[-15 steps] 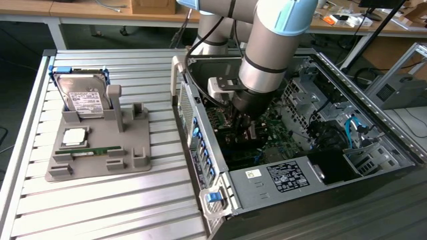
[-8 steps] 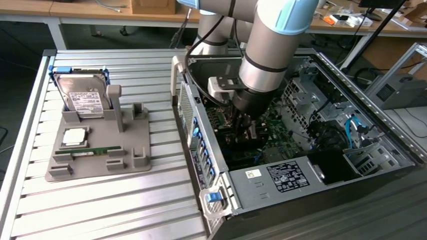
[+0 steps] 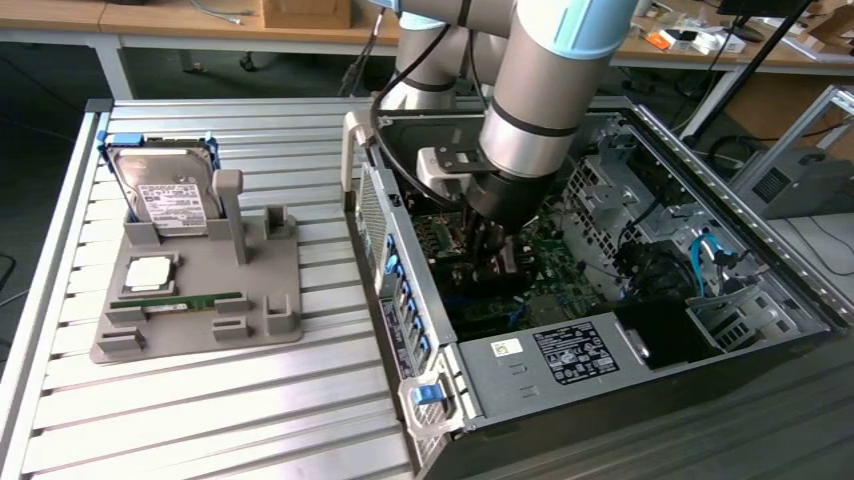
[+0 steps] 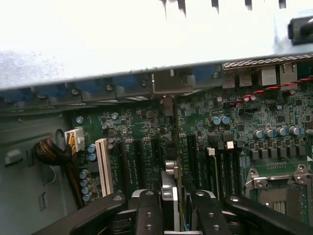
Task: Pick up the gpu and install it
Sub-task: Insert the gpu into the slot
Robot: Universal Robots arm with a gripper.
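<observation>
The gpu [image 4: 175, 142] is seen edge-on in the wrist view as a thin dark card with a silvery part near the fingers. It stands upright among the black expansion slots of the green motherboard [image 4: 244, 117]. My gripper [image 4: 174, 215] is shut on it, one black finger on each side. In the exterior view, the gripper [image 3: 497, 238] reaches down inside the open computer case [image 3: 747, 250]. There the dark gpu [image 3: 487, 265] hangs below it, low over the motherboard [image 3: 567, 262]. Whether the card's edge is seated in a slot cannot be told.
A grey holder tray [image 3: 267, 290] on the slatted table carries a hard drive [image 3: 167, 195], a processor chip [image 3: 150, 272] and a green memory stick [image 3: 194, 300]. Inside the case are the power supply [image 3: 574, 350], drive cages, cables, a white slot [image 4: 103, 164] and the processor socket [image 4: 281, 196].
</observation>
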